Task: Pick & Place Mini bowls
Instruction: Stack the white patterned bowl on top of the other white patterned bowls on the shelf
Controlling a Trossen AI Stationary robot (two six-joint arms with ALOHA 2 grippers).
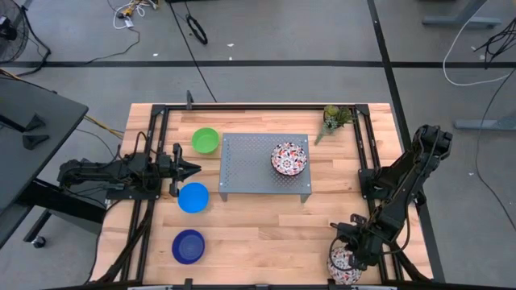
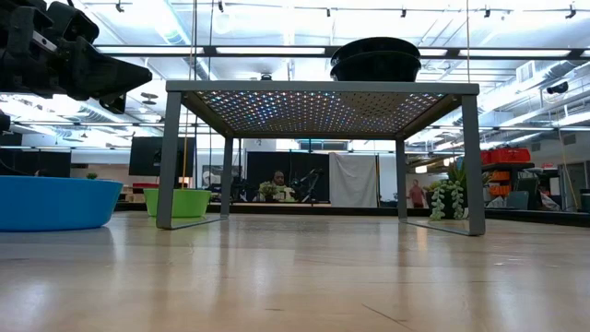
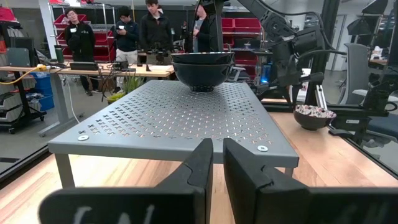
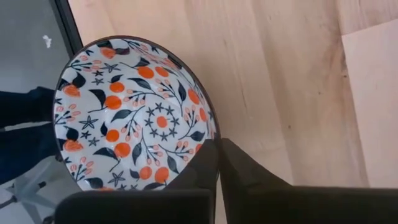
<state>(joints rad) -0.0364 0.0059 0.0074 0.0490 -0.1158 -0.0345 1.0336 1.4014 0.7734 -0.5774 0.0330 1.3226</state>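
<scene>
Right gripper (image 4: 217, 163) clenched on floral bowl (image 4: 124, 118) rim, near right; next lift to stand (image 1: 250, 161). Left gripper (image 3: 217, 163) idles nearly shut, empty.

The high view looks straight down on the whole table (image 1: 266, 234). The low view sits at tabletop height, facing level under the perforated metal stand (image 2: 323, 92), perhaps from the near edge. The left wrist view shares that stand; the right wrist view is close over a floral bowl (image 4: 134, 112).
</scene>
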